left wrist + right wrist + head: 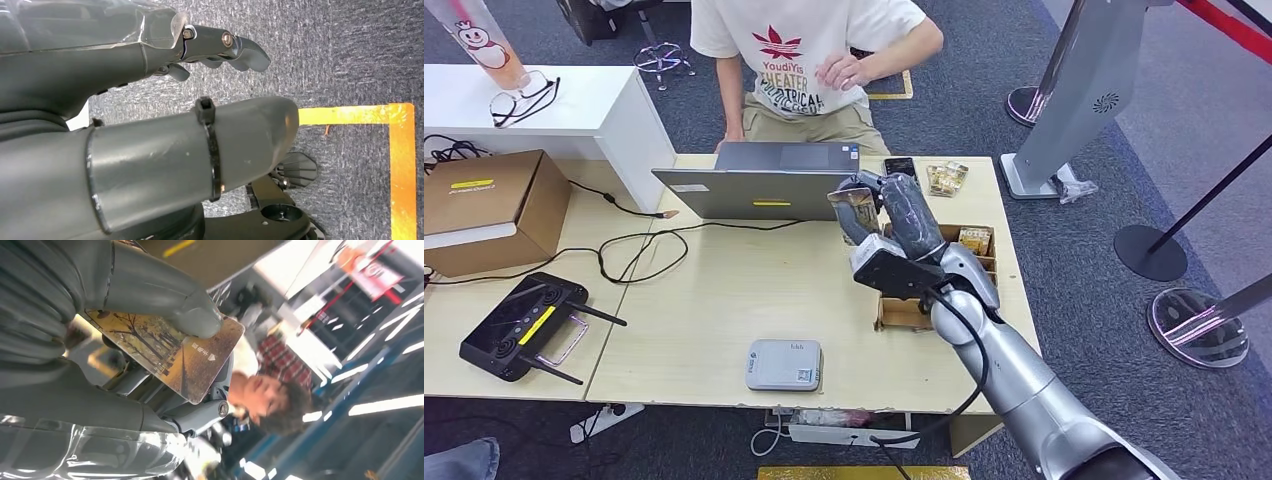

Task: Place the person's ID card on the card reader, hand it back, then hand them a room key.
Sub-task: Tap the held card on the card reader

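My silver right arm comes in nearest, smooth metal with a black cable along it, rising over the pale wooden table (pixel 724 300). At its end my right hand (pixel 889 225), grey and plastic-wrapped, pinches one thin rectangular room key card printed with brown autumn trees (pixel 172 352): my thick grey thumb (pixel 165 297) presses on its printed face and the darker fingers (pixel 200 415) back it from behind. The card stands raised above the table's far right part, just right of the open grey laptop (pixel 769 185) and near the person in a white printed T-shirt (pixel 799 60) sitting at the far side.

Below my hand sits one open brown cardboard box of cards (pixel 939 285). One flat, rounded grey card reader (pixel 784 364) lies at the near edge, well apart from the card. One black phone (pixel 900 167) rests at the far edge.

My left hand (pixel 150 75) hangs over grey carpet, fingers open, holding nothing.
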Tool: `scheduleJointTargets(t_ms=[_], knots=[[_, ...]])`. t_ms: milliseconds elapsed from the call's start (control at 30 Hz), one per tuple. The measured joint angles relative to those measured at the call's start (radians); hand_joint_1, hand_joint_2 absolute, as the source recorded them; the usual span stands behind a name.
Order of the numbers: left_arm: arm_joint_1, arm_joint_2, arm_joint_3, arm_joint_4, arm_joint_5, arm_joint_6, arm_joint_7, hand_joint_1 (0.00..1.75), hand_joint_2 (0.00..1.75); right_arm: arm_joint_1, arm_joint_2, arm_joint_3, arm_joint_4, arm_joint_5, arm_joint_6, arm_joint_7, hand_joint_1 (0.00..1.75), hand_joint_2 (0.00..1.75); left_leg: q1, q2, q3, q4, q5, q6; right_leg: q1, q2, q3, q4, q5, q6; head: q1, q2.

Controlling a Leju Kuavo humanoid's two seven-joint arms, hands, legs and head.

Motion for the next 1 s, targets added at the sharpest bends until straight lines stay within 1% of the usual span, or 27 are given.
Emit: scheduleJointTargets(t_ms=[267, 433, 700, 1000], knots=[[0.001, 0.000, 0.000, 0.000, 0.012, -0.001, -0.005, 0.00, 0.00, 0.016, 0.000, -0.017, -0.036, -0.235, 0.208, 0.012, 1.75, 1.75, 0.000, 0.000, 0.000, 0.000, 0.000, 0.000, 0.000, 0.000, 0.000, 0.000, 0.000, 0.000, 0.000, 0.000], [0.002, 0.000, 0.000, 0.000, 0.022, -0.001, -0.014, 0.00, 0.00, 0.035, 0.000, -0.015, -0.051, -0.334, 0.298, 0.029, 1.75, 1.75, 0.000, 0.000, 0.000, 0.000, 0.000, 0.000, 0.000, 0.000, 0.000, 0.000, 0.000, 0.000, 0.000, 0.000], [0.003, 0.000, 0.000, 0.000, 0.024, -0.003, -0.021, 0.00, 0.00, 0.083, 0.000, 0.013, -0.061, -0.409, 0.362, 0.050, 1.75, 1.75, 0.000, 0.000, 0.000, 0.000, 0.000, 0.000, 0.000, 0.000, 0.000, 0.000, 0.000, 0.000, 0.000, 0.000], [0.003, 0.000, 0.000, 0.000, 0.022, -0.005, -0.021, 0.00, 0.00, 0.120, 0.000, 0.080, -0.039, -0.426, 0.381, 0.078, 1.75, 1.75, 0.000, 0.000, 0.000, 0.000, 0.000, 0.000, 0.000, 0.000, 0.000, 0.000, 0.000, 0.000, 0.000, 0.000]])
